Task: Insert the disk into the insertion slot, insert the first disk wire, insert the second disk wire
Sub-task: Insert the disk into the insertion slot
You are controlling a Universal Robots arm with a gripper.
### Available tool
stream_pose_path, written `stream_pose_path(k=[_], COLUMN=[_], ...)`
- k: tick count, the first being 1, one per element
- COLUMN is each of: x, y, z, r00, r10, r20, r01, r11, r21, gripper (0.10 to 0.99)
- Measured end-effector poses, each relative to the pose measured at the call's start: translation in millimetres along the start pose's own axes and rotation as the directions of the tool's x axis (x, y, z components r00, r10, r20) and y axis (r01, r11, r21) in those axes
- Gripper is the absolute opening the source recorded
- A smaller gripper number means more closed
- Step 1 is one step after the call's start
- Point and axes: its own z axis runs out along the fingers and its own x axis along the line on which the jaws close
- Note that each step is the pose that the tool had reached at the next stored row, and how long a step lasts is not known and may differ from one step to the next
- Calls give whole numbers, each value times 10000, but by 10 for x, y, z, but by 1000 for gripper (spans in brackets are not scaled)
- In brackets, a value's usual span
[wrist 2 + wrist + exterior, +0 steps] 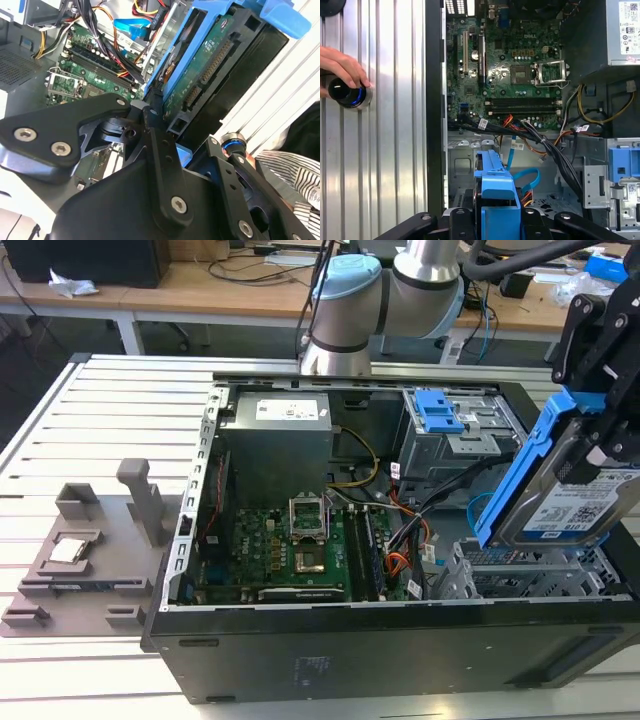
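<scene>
My claw [600, 448] grasping the disk [565, 502], disk tilted on edge, raised over the insertion slot [515, 578], open computer case [300, 650]

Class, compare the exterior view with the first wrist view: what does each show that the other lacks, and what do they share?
The exterior view adds the arm's silver and pale blue joints, a grey holder at that view's left, and the white label on the disk, with the gripper holding it tilted above the low drive cage. The first wrist view adds a hand on a black knob. Both show the green circuit board, the blue-framed disk and the bundled cables.
</scene>
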Motion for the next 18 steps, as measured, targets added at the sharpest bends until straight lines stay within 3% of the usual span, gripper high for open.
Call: stream_pose_path(k=[10,18], x=[-4,-27], y=[-22,10], z=[158,246], r00=[10000,10000], r10=[2,1], r20=[1,2], r01=[-2,-1], r11=[10000,10000], r21=[0,1], gripper=[361,361])
